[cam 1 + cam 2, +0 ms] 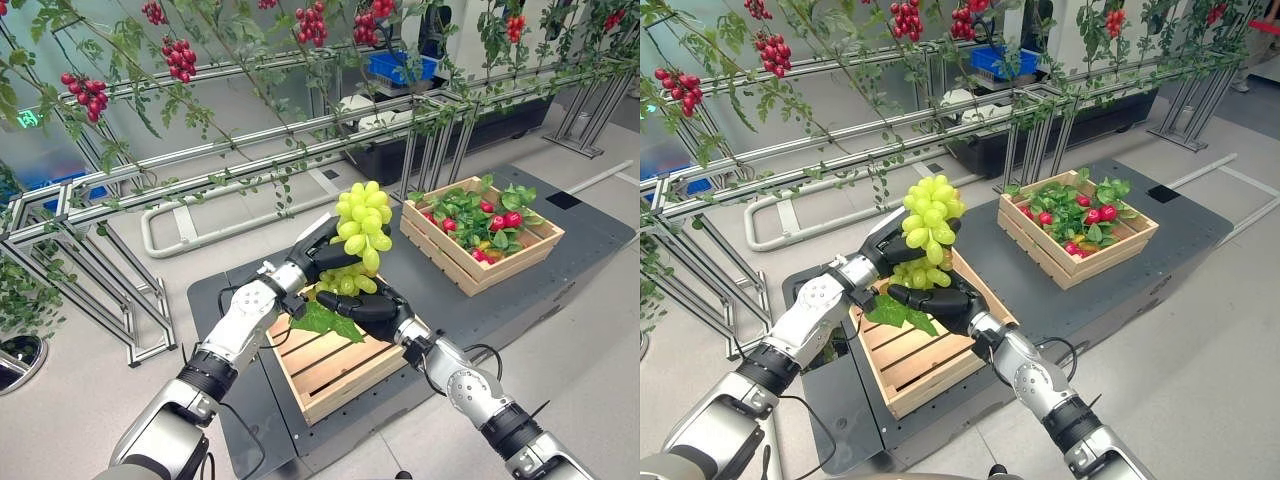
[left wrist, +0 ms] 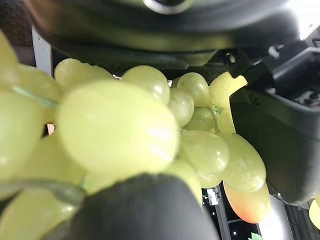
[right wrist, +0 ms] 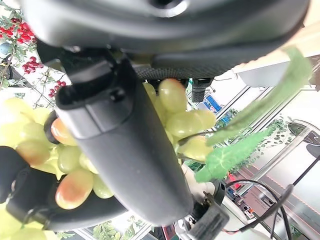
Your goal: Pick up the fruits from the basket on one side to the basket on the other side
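A bunch of green grapes (image 1: 362, 225) is held upright above the near wooden crate (image 1: 335, 375), with a green leaf (image 1: 325, 320) hanging under it. My left hand (image 1: 315, 258) comes in from the left, its fingers curled round the middle of the bunch (image 2: 120, 130). Just below, my right hand (image 1: 365, 308) is held open at the lower grapes (image 3: 185, 122). The near crate's slatted bottom shows bare in front. At the right stands the far wooden crate (image 1: 535, 245), holding red fruits (image 1: 505, 220) among green leaves.
Both crates sit on a black platform (image 1: 440, 300). Behind it runs an aluminium frame (image 1: 300, 135) hung with vines and red berry clusters (image 1: 180, 58). A white tube rail (image 1: 180, 225) lies on the floor, and a blue bin (image 1: 400, 68) stands farther back.
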`<state>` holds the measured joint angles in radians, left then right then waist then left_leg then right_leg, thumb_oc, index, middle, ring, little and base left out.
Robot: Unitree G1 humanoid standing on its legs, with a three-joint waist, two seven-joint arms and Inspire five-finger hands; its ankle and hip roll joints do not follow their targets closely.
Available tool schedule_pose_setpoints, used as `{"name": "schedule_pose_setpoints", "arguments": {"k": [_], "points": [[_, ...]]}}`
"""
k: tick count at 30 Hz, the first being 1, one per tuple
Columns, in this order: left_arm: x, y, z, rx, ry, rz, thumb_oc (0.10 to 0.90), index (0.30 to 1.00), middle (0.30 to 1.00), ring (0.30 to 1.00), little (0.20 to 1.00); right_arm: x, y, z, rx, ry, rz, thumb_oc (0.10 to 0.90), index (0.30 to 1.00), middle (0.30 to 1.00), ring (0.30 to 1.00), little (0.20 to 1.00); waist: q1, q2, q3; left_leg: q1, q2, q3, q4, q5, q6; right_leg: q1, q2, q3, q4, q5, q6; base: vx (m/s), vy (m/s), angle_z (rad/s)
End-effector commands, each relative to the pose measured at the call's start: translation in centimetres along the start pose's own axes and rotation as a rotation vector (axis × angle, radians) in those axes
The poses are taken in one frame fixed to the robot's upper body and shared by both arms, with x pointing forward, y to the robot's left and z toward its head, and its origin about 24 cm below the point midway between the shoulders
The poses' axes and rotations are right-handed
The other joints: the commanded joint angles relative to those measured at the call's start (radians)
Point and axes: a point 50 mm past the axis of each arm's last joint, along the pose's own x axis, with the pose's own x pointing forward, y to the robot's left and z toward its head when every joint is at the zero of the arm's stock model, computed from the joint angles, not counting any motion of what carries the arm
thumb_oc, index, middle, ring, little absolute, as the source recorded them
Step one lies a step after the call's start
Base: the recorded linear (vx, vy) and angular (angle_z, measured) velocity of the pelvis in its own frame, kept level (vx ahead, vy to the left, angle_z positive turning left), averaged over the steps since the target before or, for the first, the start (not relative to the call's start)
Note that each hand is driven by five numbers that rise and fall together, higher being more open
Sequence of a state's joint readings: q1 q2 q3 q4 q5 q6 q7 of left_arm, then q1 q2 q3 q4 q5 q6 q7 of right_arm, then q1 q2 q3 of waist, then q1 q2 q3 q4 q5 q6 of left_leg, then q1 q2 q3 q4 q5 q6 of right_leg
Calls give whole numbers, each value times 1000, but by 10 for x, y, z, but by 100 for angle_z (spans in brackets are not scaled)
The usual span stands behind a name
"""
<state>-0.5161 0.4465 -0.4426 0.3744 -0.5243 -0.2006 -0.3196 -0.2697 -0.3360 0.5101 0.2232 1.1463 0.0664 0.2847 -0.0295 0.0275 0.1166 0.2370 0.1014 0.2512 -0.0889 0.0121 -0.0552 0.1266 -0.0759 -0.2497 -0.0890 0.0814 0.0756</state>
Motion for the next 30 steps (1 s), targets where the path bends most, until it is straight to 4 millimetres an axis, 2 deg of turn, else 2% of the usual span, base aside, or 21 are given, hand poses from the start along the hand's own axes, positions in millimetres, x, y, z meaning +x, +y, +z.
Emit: {"name": "schedule_pose_setpoints", "arguments": {"k": [1,7,13,14,15,16,21,29,30], "points": [[5,32,30,70,-143,93,400,300,300,300,300,22,52,73,56,-423,328,800,900,900,900,900,-11,-25,-38,-22,-33,-18,2,-78,30,60,-46,-21,2,-99,19,0,0,0],[12,23,36,50,-190,65,400,300,300,300,300,26,61,73,72,-433,379,800,900,900,900,900,-7,-29,-34,-27,-35,-31,2,-79,31,60,-46,-22,2,-103,17,0,0,0],[25,6,47,20,-252,27,400,300,300,300,300,31,75,71,114,-440,451,800,900,900,900,900,-1,-34,-34,-29,-36,-41,2,-82,32,62,-47,-24,2,-105,17,0,0,0],[26,4,48,18,-255,23,400,300,300,300,300,32,76,71,123,-448,455,740,811,811,811,811,0,-34,-33,-28,-36,-42,2,-83,33,62,-47,-24,2,-105,17,0,0,0],[26,4,48,17,-256,21,400,300,300,300,300,32,77,71,130,-452,456,640,660,660,660,660,0,-34,-33,-28,-36,-43,2,-83,33,63,-47,-24,2,-105,17,0,0,0],[28,2,50,16,-260,20,400,300,300,300,300,32,78,72,161,-470,455,400,300,300,300,300,-1,-34,-34,-26,-36,-42,2,-84,33,65,-47,-22,2,-106,17,0,0,0],[29,2,52,7,-259,26,400,300,300,300,300,32,79,73,195,-507,449,400,300,300,300,300,-4,-29,-36,-23,-35,-37,2,-85,34,67,-49,-21,2,-106,19,6,0,0],[27,4,43,-23,-236,52,400,300,300,300,300,31,75,73,220,-534,419,400,300,300,300,300,-6,-27,-37,-19,-35,-34,2,-86,35,69,-49,-15,2,-106,19,0,0,0],[27,5,40,-36,-223,73,458,387,387,387,387,31,75,73,223,-537,418,400,300,300,300,300,-7,-28,-38,-19,-35,-34,2,-86,34,68,-49,-14,2,-105,20,0,0,0]]}}
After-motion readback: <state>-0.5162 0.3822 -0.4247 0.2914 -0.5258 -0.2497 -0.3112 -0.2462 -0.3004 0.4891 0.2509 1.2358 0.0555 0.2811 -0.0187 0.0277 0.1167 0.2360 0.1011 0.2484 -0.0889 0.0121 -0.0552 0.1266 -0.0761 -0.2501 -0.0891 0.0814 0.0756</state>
